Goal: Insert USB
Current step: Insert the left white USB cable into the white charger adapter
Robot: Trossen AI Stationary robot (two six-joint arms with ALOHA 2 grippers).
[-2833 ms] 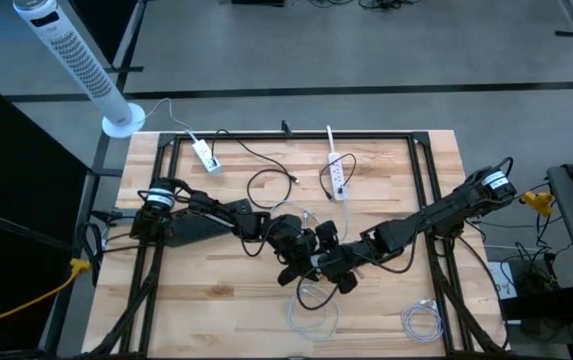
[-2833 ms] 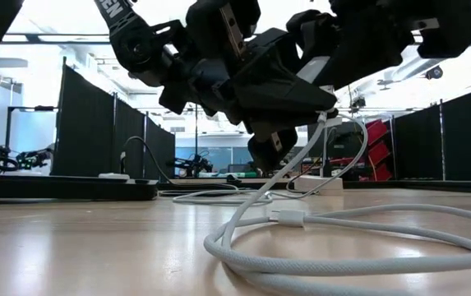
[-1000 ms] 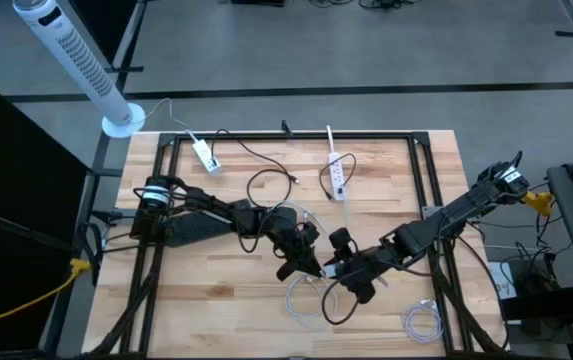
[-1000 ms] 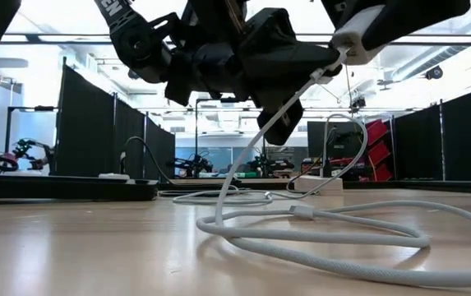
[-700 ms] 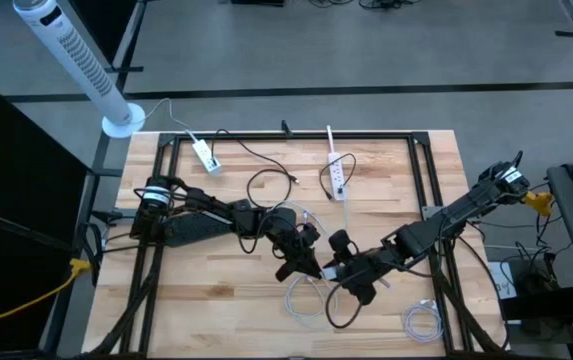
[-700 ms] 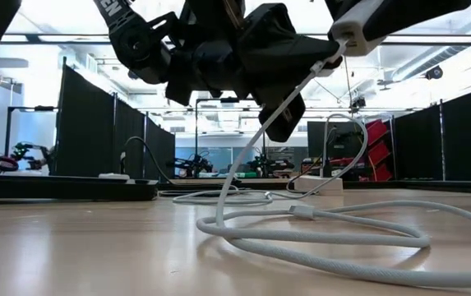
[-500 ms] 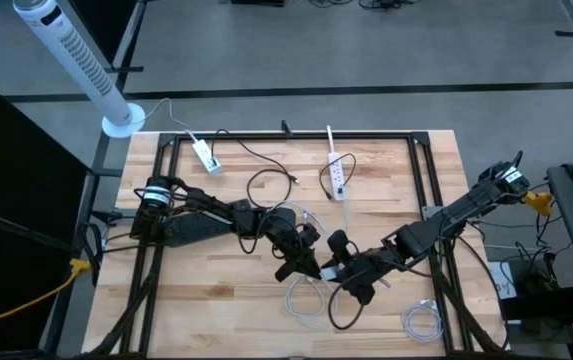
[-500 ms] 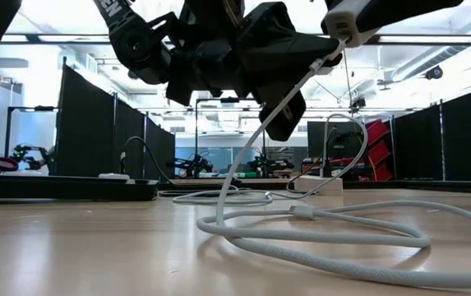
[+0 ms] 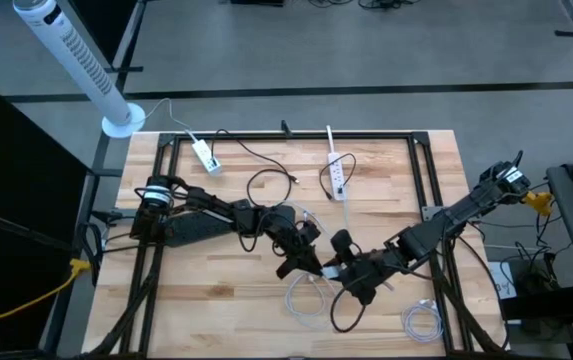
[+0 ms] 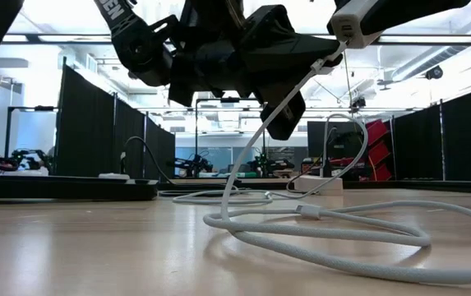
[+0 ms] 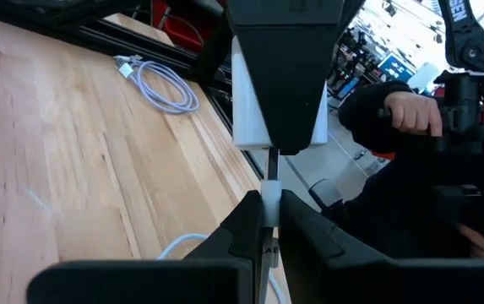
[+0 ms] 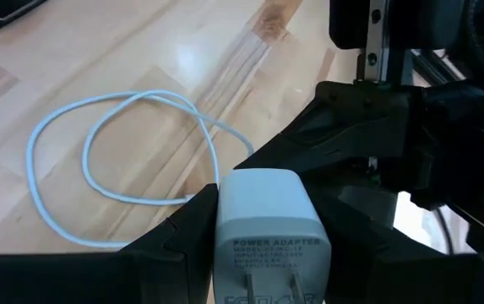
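From above, the left hand [image 9: 311,266] and right hand [image 9: 334,270] meet mid-bench [image 9: 216,310]; the left wrist view shows it pinching the USB plug [image 11: 269,201] at the white adapter [image 11: 278,93], which the right hand clamps.

arms [image 9: 201,218] — matte black | white lettering | wrist cables

My grippers meet mid-table, nearly touching. Bare wood lies open to my left. The white cable's [image 9: 311,298] loops clutter the front; a coiled cable [image 9: 421,320] lies front-right.
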